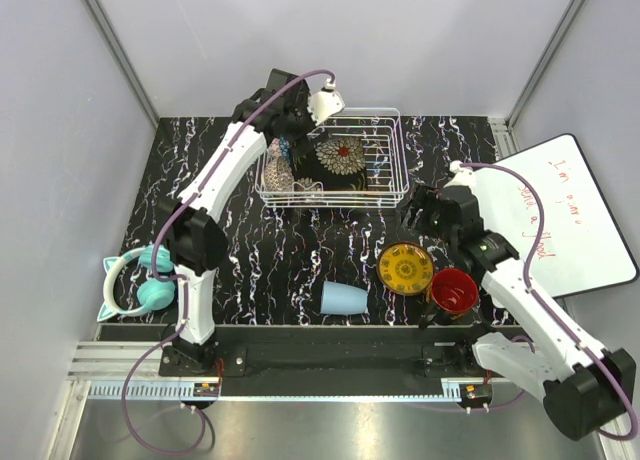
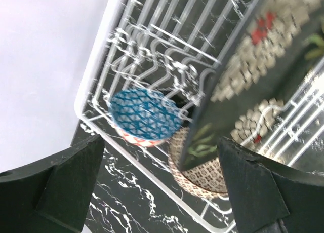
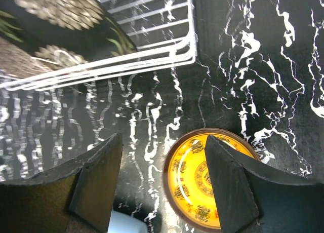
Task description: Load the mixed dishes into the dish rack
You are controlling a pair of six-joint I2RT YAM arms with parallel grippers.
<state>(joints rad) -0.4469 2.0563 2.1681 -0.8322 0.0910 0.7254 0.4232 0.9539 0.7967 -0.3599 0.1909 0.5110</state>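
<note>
The white wire dish rack (image 1: pixel 331 197) stands at the back centre. In it the black square floral plate (image 1: pixel 341 157) leans upright, with the blue patterned bowl (image 2: pixel 144 115) and the beige patterned bowl (image 2: pixel 202 176) at its left end. My left gripper (image 1: pixel 289 138) hovers open and empty over that left end; the left wrist view (image 2: pixel 159 190) shows it above the rack's rim. The yellow ornate plate (image 1: pixel 405 268), the red-inside mug (image 1: pixel 454 290) and the light-blue cup (image 1: pixel 344 298) lie on the table. My right gripper (image 1: pixel 412 220) is open above the yellow plate's (image 3: pixel 197 185) far-left edge.
Teal headphones (image 1: pixel 138 284) lie at the left edge by the left arm's base. A whiteboard (image 1: pixel 565 215) with red writing lies at the right. The rack's near rim (image 3: pixel 152 55) is just beyond my right gripper. Grey walls close the sides and back.
</note>
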